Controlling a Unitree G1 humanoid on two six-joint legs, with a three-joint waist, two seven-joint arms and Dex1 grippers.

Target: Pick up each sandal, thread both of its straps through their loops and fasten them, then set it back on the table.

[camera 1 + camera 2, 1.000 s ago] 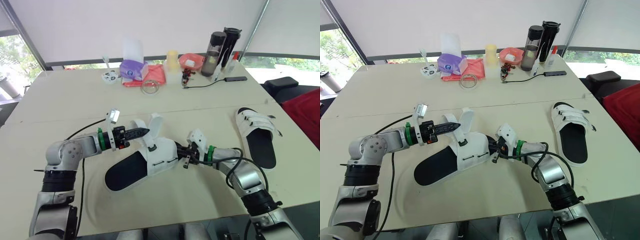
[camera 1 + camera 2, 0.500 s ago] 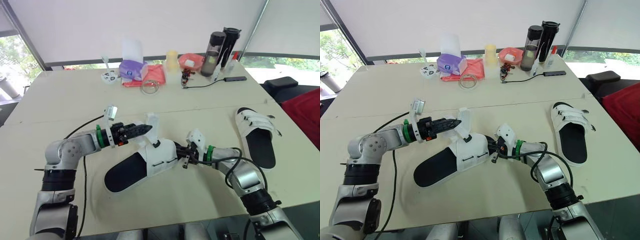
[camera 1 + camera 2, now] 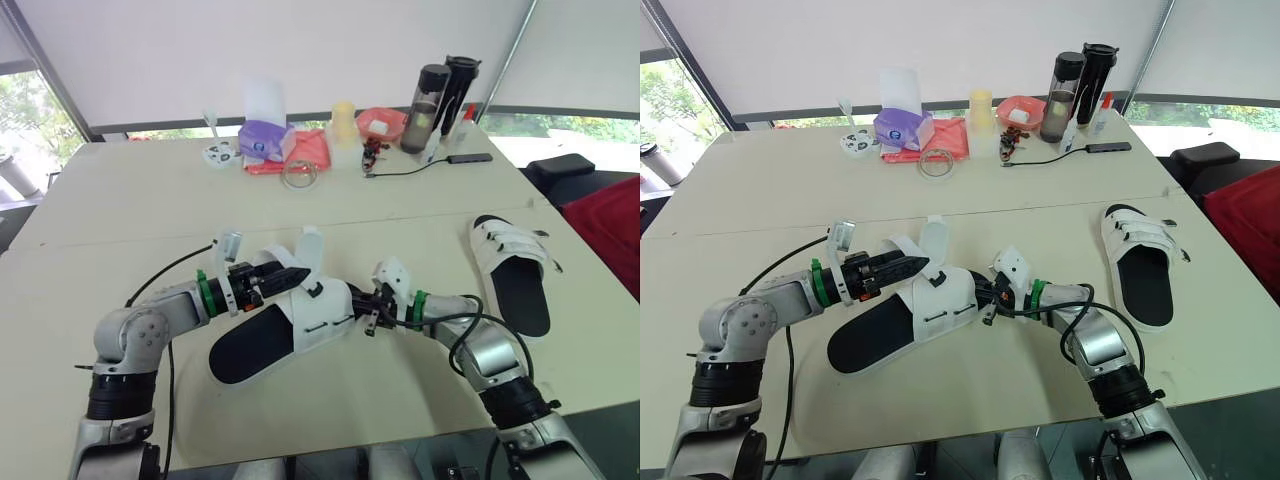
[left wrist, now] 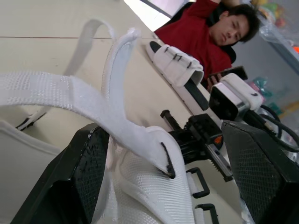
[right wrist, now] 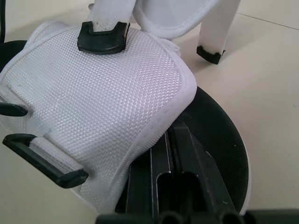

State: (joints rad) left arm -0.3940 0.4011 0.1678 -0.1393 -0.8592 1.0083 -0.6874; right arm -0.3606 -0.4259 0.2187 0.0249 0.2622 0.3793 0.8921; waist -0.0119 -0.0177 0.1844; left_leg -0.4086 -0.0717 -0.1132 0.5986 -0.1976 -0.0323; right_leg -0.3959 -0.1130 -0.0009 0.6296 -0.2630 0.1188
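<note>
A white sandal with a black sole (image 3: 262,338) lies in the middle of the table, its two straps loose and raised. My left gripper (image 3: 297,276) is over its heel side and open. One white strap (image 4: 60,95) runs between the wide-apart fingers (image 4: 88,172). My right gripper (image 3: 362,308) is shut at the sandal's toe end. Its fingertips (image 5: 163,179) rest on the black footbed under the edge of the white upper (image 5: 103,88). The second sandal (image 3: 512,268) lies flat at the right of the table, its straps across the upper.
The back of the table holds a purple tissue pack (image 3: 265,140), a red cloth (image 3: 312,150), a tape roll (image 3: 300,173), a red bowl (image 3: 382,122), two dark bottles (image 3: 445,90) and a cable (image 3: 415,167). A person in red (image 4: 205,32) sits beyond the table's right side.
My left gripper was shut on a strap, then opened. It now sits at about the same height and place. The right gripper has not moved.
</note>
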